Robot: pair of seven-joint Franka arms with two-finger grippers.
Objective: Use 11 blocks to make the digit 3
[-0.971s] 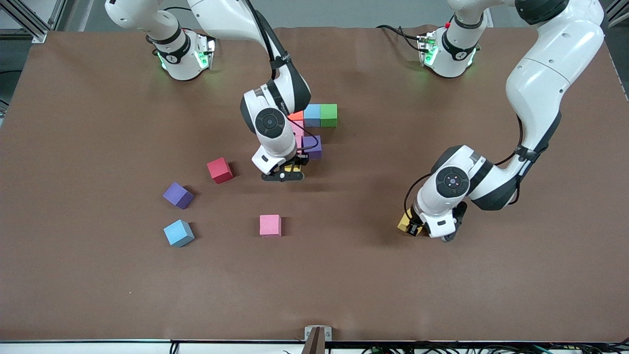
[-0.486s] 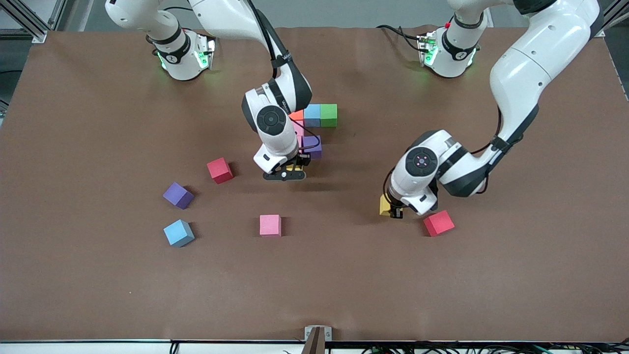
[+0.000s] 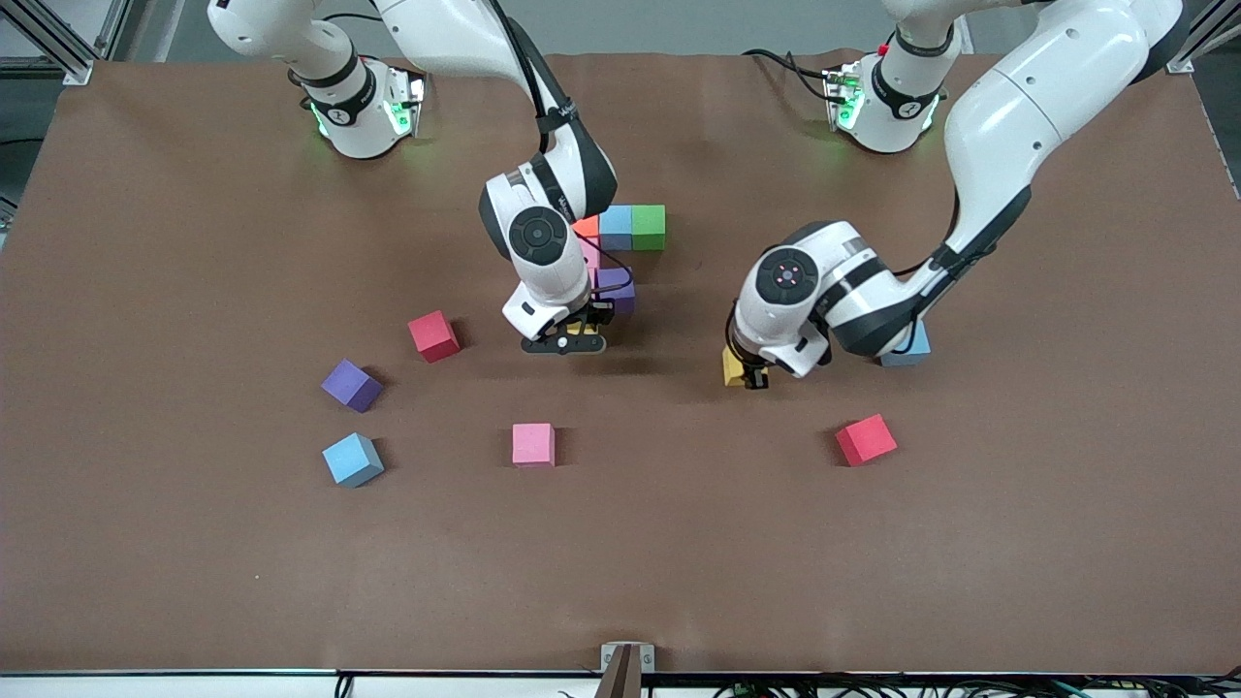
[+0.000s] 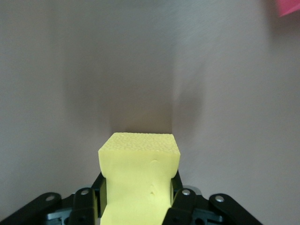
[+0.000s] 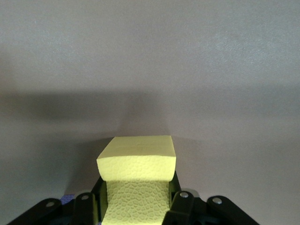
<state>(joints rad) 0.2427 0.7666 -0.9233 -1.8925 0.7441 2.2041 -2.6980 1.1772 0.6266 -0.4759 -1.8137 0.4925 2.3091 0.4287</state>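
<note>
Now | my left gripper (image 3: 747, 376), clamped on a yellow foam cube (image 4: 138, 180), has swung off the loose red foam cube (image 3: 866, 439) toward the partial block cluster (image 3: 620, 252) | my right gripper (image 3: 565, 341) pinches another yellow cube (image 5: 136, 180), seemingly placing it below the purple one (image 3: 618, 288).

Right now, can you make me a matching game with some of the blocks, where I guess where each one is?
Things:
1. green block
2. lone pink block
3. yellow block in the left pincer
4. light blue block beside the loose purple one

Places:
A. alone on the table, nearer the front camera than the right pincer
B. toward the right arm's end of the table
C. in the row with the orange block
D. up in the air, pinched shut

Pairs: 1-C, 2-A, 3-D, 4-B
</note>
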